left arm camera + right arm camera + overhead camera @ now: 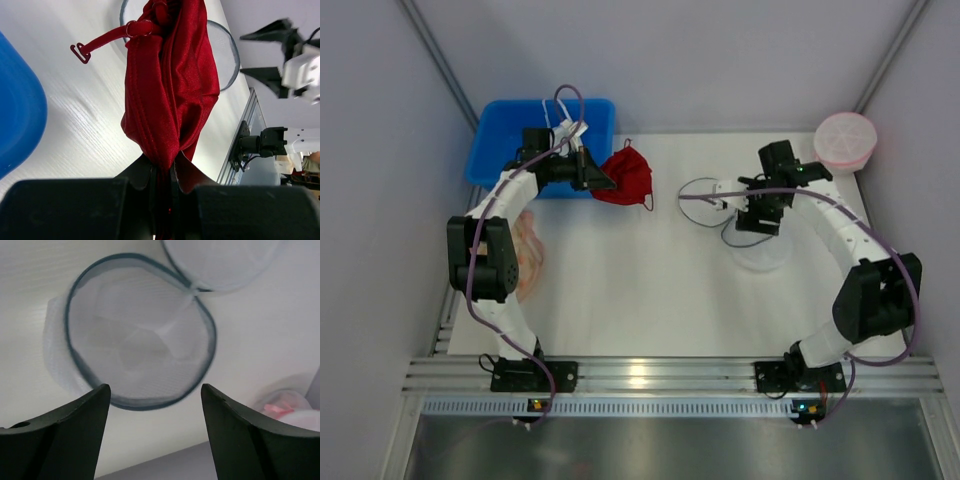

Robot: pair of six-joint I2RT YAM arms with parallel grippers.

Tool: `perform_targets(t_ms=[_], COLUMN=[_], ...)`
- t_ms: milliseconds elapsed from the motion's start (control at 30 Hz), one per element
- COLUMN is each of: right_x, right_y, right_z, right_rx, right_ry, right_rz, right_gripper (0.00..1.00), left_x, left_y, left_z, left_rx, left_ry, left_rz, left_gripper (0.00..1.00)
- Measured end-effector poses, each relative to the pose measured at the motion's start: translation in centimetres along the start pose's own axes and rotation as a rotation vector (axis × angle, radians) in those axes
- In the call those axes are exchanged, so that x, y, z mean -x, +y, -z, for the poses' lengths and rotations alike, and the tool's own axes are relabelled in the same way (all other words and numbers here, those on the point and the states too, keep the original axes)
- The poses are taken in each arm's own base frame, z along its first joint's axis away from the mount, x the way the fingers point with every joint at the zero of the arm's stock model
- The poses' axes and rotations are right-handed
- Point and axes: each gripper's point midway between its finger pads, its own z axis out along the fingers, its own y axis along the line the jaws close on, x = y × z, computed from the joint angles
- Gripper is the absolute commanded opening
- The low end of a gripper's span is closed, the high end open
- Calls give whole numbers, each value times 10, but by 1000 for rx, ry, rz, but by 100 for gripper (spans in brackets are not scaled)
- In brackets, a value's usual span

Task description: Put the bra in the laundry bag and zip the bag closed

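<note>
Reaching for the laundry bag is the step in hand. The left fingers (137,175) pinch the dark-red bra (628,175) at the tabletop's (620,290) 11 o'clock, beside the blue bin (500,130). The right fingers (85,420) are spread over the open laundry bag (140,335) at 2 o'clock. Next, the bra likely has to travel toward 3 o'clock and be lowered into the bag's mouth.

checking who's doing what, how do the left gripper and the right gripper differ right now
The left gripper is shut on the small dark-red fabric bra; the right gripper is open and holds nothing. The left gripper is beside the blue plastic bin at the far left; the right gripper hovers over the round translucent white mesh laundry bag. Both are black, two-fingered, above the white table.
</note>
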Motion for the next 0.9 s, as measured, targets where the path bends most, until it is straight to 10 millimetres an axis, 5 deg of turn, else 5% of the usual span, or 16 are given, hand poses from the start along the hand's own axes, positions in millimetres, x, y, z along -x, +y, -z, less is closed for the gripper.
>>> perform_targets(t_ms=[100,200,333,600,767,900], right_x=[18,25,17,-37,-52,-46], right_y=[-31,-43,-59,-56,-56,-58], right_z=[24,27,1,-53,-72,-94], right_rx=[-100,-104,-65,-34,-32,22], right_ry=[-73,-107,-92,113,180,158], right_rz=[-61,-165,-344,-574,-572,-566], right_gripper=[76,75,76,76,39,22], left_x=[0,0,0,0,-14,-26], left_y=[-1,-1,0,0,-1,-6], left_z=[0,0,0,0,2,6], left_rx=[-3,-3,-2,1,1,-1], left_ry=[0,0,0,0,1,3], left_rz=[-1,-1,-1,2,32,58], left_gripper=[0,0,0,0,0,0])
